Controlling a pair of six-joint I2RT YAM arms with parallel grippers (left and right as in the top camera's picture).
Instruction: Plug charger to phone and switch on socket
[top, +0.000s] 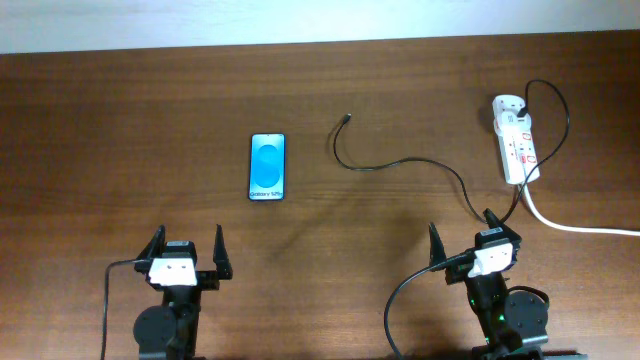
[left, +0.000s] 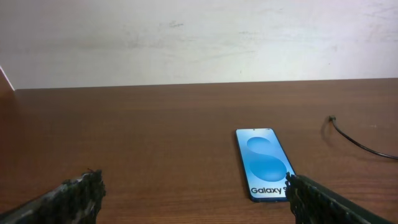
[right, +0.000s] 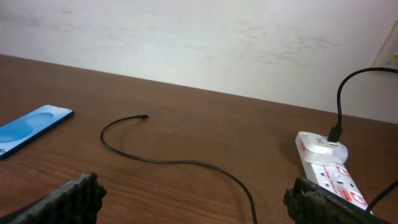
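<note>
The phone (top: 267, 166) lies flat on the table, blue screen up, also in the left wrist view (left: 264, 162) and at the left edge of the right wrist view (right: 28, 128). The charger cable (top: 400, 163) curls across the table; its connector tip (top: 346, 119) lies free, apart from the phone, also seen in the wrist views (left: 333, 118) (right: 144, 116). The white socket strip (top: 516, 140) sits at the far right with a white plug in it (right: 323, 163). My left gripper (top: 186, 251) (left: 193, 196) is open and empty in front of the phone. My right gripper (top: 462, 236) (right: 194, 198) is open and empty over the cable.
The thick white lead (top: 580, 227) runs from the strip off the right edge. A pale wall (left: 199, 37) stands behind the table's far edge. Black arm cables (top: 400, 300) hang near the front edge.
</note>
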